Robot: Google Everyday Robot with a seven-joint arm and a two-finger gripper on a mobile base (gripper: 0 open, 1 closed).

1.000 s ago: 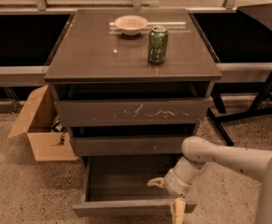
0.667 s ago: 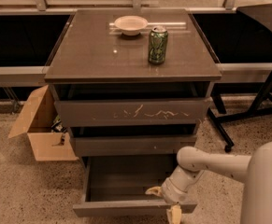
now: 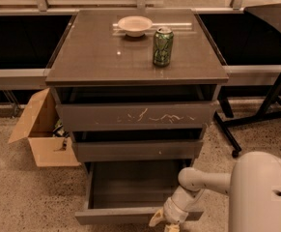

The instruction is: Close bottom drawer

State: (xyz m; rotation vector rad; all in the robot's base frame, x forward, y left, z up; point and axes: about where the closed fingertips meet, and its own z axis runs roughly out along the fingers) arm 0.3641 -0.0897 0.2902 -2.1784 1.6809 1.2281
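Note:
The bottom drawer (image 3: 130, 215) of the dark-grey cabinet is pulled far out, its empty inside showing and its plain front near the lower edge of the view. My gripper (image 3: 162, 222) sits at the right part of that front, against its outer face, reaching in from my white arm at the lower right. Above it are the drawer with a small white speck (image 3: 136, 150) and the wide drawer with white scratches (image 3: 135, 116), both slightly out.
A green can (image 3: 163, 46) and a white bowl (image 3: 134, 25) stand on the cabinet top. An open cardboard box (image 3: 44, 129) sits on the floor to the left. A black stand leg with a wheel (image 3: 236, 139) is to the right.
My arm and gripper have moved left and lower along the drawer front. My white body now fills more of the lower right. The drawer has not visibly moved.

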